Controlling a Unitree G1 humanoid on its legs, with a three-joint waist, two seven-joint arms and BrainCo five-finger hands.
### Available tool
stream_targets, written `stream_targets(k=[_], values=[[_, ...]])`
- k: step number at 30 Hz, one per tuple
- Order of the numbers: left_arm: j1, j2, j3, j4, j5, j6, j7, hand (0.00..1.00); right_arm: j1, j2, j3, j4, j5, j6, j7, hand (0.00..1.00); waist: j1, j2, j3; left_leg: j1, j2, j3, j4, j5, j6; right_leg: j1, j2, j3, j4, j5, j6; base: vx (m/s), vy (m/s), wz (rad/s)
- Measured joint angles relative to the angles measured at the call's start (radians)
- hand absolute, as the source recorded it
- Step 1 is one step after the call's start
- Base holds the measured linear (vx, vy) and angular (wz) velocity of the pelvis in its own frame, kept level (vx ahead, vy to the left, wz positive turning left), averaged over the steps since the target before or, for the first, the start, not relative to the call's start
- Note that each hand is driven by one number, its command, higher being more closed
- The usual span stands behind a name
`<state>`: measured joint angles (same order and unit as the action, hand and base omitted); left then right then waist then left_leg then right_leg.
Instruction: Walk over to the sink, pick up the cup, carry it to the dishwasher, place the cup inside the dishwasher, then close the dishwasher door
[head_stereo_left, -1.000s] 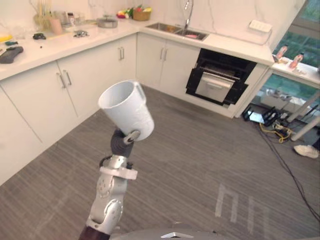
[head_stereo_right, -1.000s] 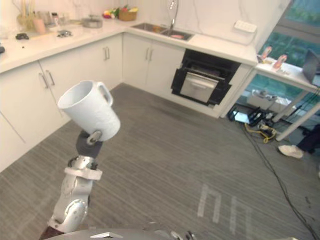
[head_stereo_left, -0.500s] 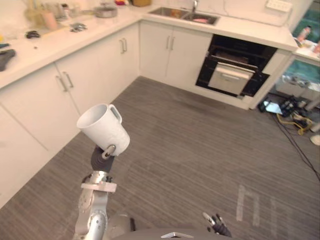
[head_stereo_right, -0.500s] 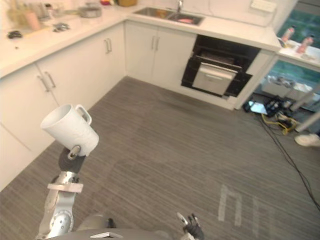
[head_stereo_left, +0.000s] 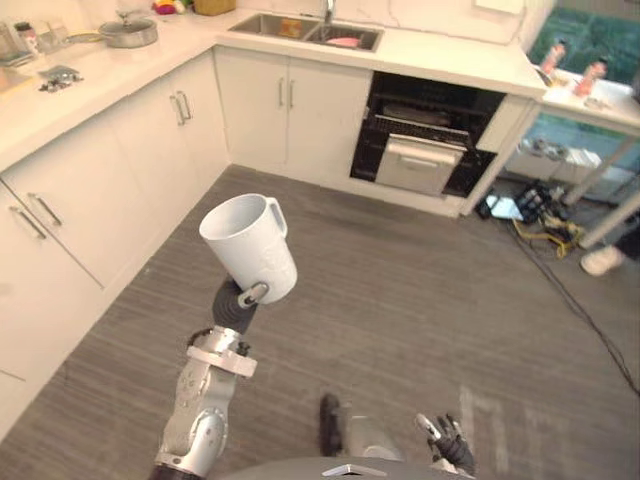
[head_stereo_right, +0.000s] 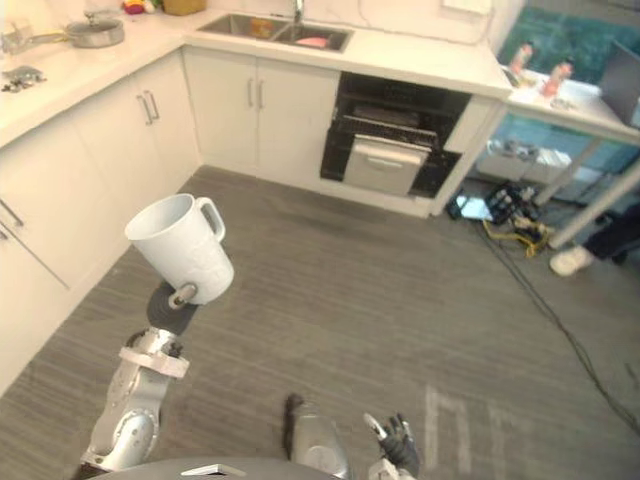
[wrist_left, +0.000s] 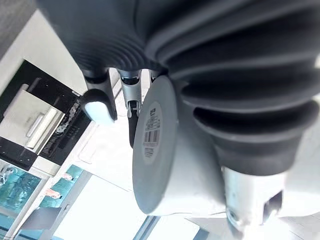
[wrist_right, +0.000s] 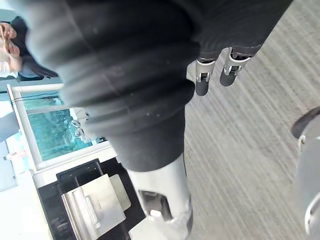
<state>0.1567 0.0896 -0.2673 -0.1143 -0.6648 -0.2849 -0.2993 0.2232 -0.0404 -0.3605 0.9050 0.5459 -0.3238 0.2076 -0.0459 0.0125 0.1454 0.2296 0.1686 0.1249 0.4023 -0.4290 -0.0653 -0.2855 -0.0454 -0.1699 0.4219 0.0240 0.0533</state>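
The view has swung since the earlier pictures, bringing the dishwasher nearer the upper middle, while the left hand (head_stereo_left: 240, 298) has kept its curled grip on the white cup (head_stereo_left: 250, 248), held by its side near the base. The cup is raised before the robot, its long axis tilted, mouth up and toward the robot's left, handle on the side facing the dishwasher (head_stereo_left: 425, 150). The dishwasher lies well ahead and to the right of the cup, under the counter just right of the sink (head_stereo_left: 300, 30), and its door (head_stereo_left: 420, 165) looks partly open. The right hand (head_stereo_right: 392, 440) hangs low, fingers loose and empty. Bare grey floor (head_stereo_left: 400, 300) leaves open room between. White cabinets (head_stereo_left: 120, 150) run along the left, and cables (head_stereo_left: 540, 225) lie right of the dishwasher.
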Motion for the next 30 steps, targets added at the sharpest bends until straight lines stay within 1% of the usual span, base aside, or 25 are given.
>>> stream_targets(k=[3, 4, 6, 7, 8, 9, 10, 11, 12, 13, 14, 15, 16, 17, 18, 19, 20, 21, 23, 24, 25, 26, 27, 28, 30], values=[[-0.004, -0.015, -0.008, -0.056, 0.001, -0.001, -0.015, 1.00, 0.010, 0.019, 0.001, -0.065, 0.006, 0.030, 0.003, 0.00, 0.013, -0.002, 0.009, -0.002, 0.005, -0.068, 0.072, 0.020, -0.004, -0.021, -0.021, -0.027, 0.184, -0.179, -0.039, 0.30, -0.247, 0.43], [0.012, -0.016, -0.009, -0.087, 0.002, -0.001, -0.012, 1.00, 0.011, 0.032, 0.003, -0.066, -0.003, 0.053, 0.007, 0.00, 0.013, 0.012, 0.004, -0.003, 0.021, -0.105, 0.151, 0.021, -0.009, 0.009, -0.015, -0.057, 0.191, -0.223, -0.047, 0.21, -0.174, 0.42], [0.023, -0.032, -0.010, -0.124, 0.000, -0.002, -0.010, 1.00, 0.015, 0.039, 0.004, -0.070, -0.017, 0.083, 0.010, 0.00, 0.013, 0.037, 0.016, -0.120, 0.061, -0.152, 0.415, 0.103, -0.010, 0.060, 0.002, -0.096, 0.194, -0.259, -0.048, 0.16, -0.138, 0.45], [0.047, -0.058, -0.007, -0.132, -0.002, -0.003, -0.010, 1.00, 0.038, 0.033, 0.001, -0.078, -0.039, 0.102, 0.013, 0.00, 0.017, 0.046, 0.015, -0.226, 0.097, -0.160, 0.594, 0.270, -0.004, 0.103, 0.021, -0.120, 0.175, -0.274, -0.054, 0.25, -0.178, 0.43], [0.081, -0.072, 0.004, -0.122, -0.002, -0.004, -0.009, 1.00, 0.052, 0.023, -0.003, -0.081, -0.055, 0.103, 0.029, 0.00, 0.026, 0.059, 0.012, -0.291, 0.137, -0.154, 0.702, 0.460, 0.026, 0.180, 0.046, -0.131, 0.101, -0.274, -0.056, 0.19, -0.103, 0.37], [0.091, -0.074, 0.008, -0.117, -0.002, -0.005, -0.009, 1.00, 0.063, 0.021, -0.003, -0.081, -0.062, 0.102, 0.036, 0.00, 0.033, 0.059, 0.012, -0.325, 0.140, -0.154, 0.750, 0.448, 0.022, 0.212, 0.047, -0.135, 0.073, -0.274, -0.057, 0.31, -0.116, 0.33], [0.101, -0.073, 0.017, -0.109, -0.002, -0.009, -0.009, 1.00, 0.072, 0.013, -0.004, -0.078, -0.065, 0.100, 0.041, 0.00, 0.040, 0.053, 0.012, -0.386, 0.133, -0.147, 0.801, 0.383, 0.041, 0.246, 0.047, -0.140, 0.039, -0.273, -0.059, 0.25, -0.069, 0.34], [0.112, -0.068, 0.040, -0.095, -0.004, -0.016, -0.010, 1.00, 0.068, -0.012, -0.002, -0.064, -0.062, 0.098, 0.059, 0.00, 0.057, 0.046, 0.015, -0.476, 0.104, -0.121, 0.782, 0.291, 0.040, 0.290, 0.044, -0.145, -0.013, -0.271, -0.061, 0.30, -0.075, 0.27], [0.113, -0.064, 0.047, -0.087, -0.006, -0.020, -0.010, 1.00, 0.065, -0.021, -0.001, -0.062, -0.062, 0.098, 0.072, 0.00, 0.066, 0.044, 0.016, -0.496, 0.093, -0.107, 0.739, 0.265, 0.037, 0.302, 0.043, -0.146, -0.029, -0.270, -0.060, 0.25, -0.043, 0.10], [0.114, -0.053, 0.063, -0.070, -0.011, -0.024, -0.011, 1.00, 0.056, -0.034, 0.004, -0.061, -0.061, 0.091, 0.088, 0.00, 0.084, 0.033, 0.015, -0.509, 0.065, -0.078, 0.565, 0.222, 0.035, 0.330, 0.034, -0.154, -0.060, -0.255, -0.052, 0.21, -0.021, -0.06], [0.115, -0.048, 0.070, -0.063, -0.011, -0.028, -0.012, 1.00, 0.045, -0.038, 0.006, -0.061, -0.061, 0.085, 0.095, 0.00, 0.087, 0.028, 0.016, -0.507, 0.050, -0.072, 0.454, 0.212, 0.031, 0.341, 0.031, -0.155, -0.068, -0.257, -0.049, 0.27, -0.013, -0.02], [0.121, -0.040, 0.081, -0.053, -0.011, -0.037, -0.013, 1.00, 0.027, -0.049, 0.010, -0.061, -0.059, 0.077, 0.099, 0.00, 0.082, 0.016, 0.019, -0.483, 0.010, -0.085, 0.200, 0.223, 0.023, 0.356, 0.019, -0.161, -0.072, -0.258, -0.040, 0.30, 0.038, 0.07], [0.125, -0.038, 0.088, -0.038, -0.011, -0.043, -0.014, 1.00, 0.009, -0.056, 0.028, -0.060, -0.048, 0.066, 0.098, 0.00, 0.076, 0.005, 0.021, -0.466, -0.035, -0.134, -0.011, 0.263, 0.011, 0.366, 0.004, -0.158, -0.065, -0.275, -0.027, 0.31, 0.067, 0.05], [0.126, -0.039, 0.088, -0.026, -0.011, -0.044, -0.015, 1.00, -0.001, -0.064, 0.035, -0.058, -0.037, 0.063, 0.096, 0.00, 0.077, -0.003, 0.026, -0.460, -0.054, -0.161, -0.077, 0.307, 0.002, 0.371, -0.006, -0.150, -0.057, -0.286, -0.019, 0.34, 0.130, -0.13], [0.143, -0.042, 0.088, -0.016, -0.010, -0.046, -0.015, 1.00, -0.017, -0.072, 0.045, -0.055, -0.024, 0.062, 0.095, 0.00, 0.082, -0.017, 0.031, -0.444, -0.073, -0.186, -0.141, 0.368, -0.018, 0.380, -0.020, -0.129, -0.047, -0.307, 0.004, 0.34, 0.163, -0.26], [0.153, -0.046, 0.086, -0.006, -0.009, -0.051, -0.022, 1.00, -0.026, -0.072, 0.046, -0.054, -0.019, 0.061, 0.092, 0.00, 0.086, -0.018, 0.033, -0.437, -0.075, -0.180, -0.137, 0.413, -0.033, 0.392, -0.025, -0.114, -0.043, -0.322, 0.023, 0.40, 0.248, -0.40], [0.147, -0.051, 0.086, 0.010, -0.007, -0.058, -0.038, 1.00, -0.034, -0.066, 0.056, -0.052, 0.011, 0.062, 0.084, 0.00, 0.094, -0.031, 0.038, -0.451, -0.096, -0.169, -0.063, 0.437, -0.007, 0.398, -0.050, -0.088, -0.018, -0.355, 0.052, 0.33, 0.241, -0.28], [0.143, -0.050, 0.086, 0.010, -0.007, -0.059, -0.039, 1.00, -0.038, -0.065, 0.069, -0.055, 0.019, 0.062, 0.076, 0.00, 0.095, -0.039, 0.039, -0.462, -0.108, -0.158, -0.016, 0.406, 0.002, 0.399, -0.067, -0.084, -0.004, -0.369, 0.064, 0.33, 0.266, -0.17], [0.118, -0.050, 0.084, 0.010, -0.006, -0.059, -0.043, 1.00, -0.043, -0.069, 0.073, -0.056, 0.019, 0.070, 0.064, 0.00, 0.092, -0.050, 0.046, -0.499, -0.129, -0.142, 0.128, 0.296, 0.031, 0.407, -0.104, -0.077, 0.044, -0.402, 0.098, 0.33, 0.281, -0.03], [0.107, -0.049, 0.078, 0.010, -0.006, -0.056, -0.044, 1.00, -0.042, -0.069, 0.068, -0.055, 0.020, 0.076, 0.061, 0.00, 0.092, -0.058, 0.050, -0.498, -0.142, -0.129, 0.174, 0.249, 0.048, 0.401, -0.124, -0.056, 0.097, -0.416, 0.102, 0.32, 0.316, -0.16], [0.092, -0.041, 0.078, 0.009, -0.006, -0.046, -0.045, 1.00, -0.036, -0.065, 0.058, -0.055, 0.037, 0.084, 0.058, 0.00, 0.094, -0.079, 0.054, -0.472, -0.165, -0.100, 0.195, 0.204, 0.071, 0.361, -0.169, -0.022, 0.232, -0.416, 0.100, 0.35, 0.356, -0.34], [0.080, -0.014, 0.077, -0.005, -0.006, -0.030, -0.050, 1.00, -0.023, -0.051, 0.031, -0.054, 0.055, 0.084, 0.052, 0.00, 0.095, -0.104, 0.052, -0.430, -0.199, -0.067, 0.206, 0.151, 0.100, 0.268, -0.239, 0.009, 0.449, -0.351, 0.062, 0.34, 0.337, -0.37], [0.075, -0.002, 0.077, -0.016, -0.006, -0.017, -0.050, 1.00, -0.021, -0.046, 0.022, -0.052, 0.060, 0.083, 0.052, 0.00, 0.093, -0.111, 0.053, -0.410, -0.211, -0.060, 0.206, 0.131, 0.101, 0.230, -0.270, 0.007, 0.529, -0.296, 0.027, 0.34, 0.294, -0.35], [0.065, 0.020, 0.066, -0.033, 0.000, 0.003, -0.050, 1.00, -0.015, -0.042, 0.027, -0.047, 0.068, 0.083, 0.054, 0.00, 0.080, -0.096, 0.061, -0.370, -0.218, -0.056, 0.196, 0.107, 0.119, 0.176, -0.299, 0.000, 0.650, -0.201, -0.032, 0.28, 0.200, -0.21], [0.050, 0.034, 0.065, -0.038, 0.003, 0.014, -0.044, 1.00, -0.003, -0.028, 0.043, -0.048, 0.067, 0.084, 0.053, 0.00, 0.067, -0.094, 0.059, -0.317, -0.211, -0.056, 0.159, 0.102, 0.134, 0.119, -0.282, 0.002, 0.697, -0.255, -0.036, 0.28, 0.147, -0.12]])
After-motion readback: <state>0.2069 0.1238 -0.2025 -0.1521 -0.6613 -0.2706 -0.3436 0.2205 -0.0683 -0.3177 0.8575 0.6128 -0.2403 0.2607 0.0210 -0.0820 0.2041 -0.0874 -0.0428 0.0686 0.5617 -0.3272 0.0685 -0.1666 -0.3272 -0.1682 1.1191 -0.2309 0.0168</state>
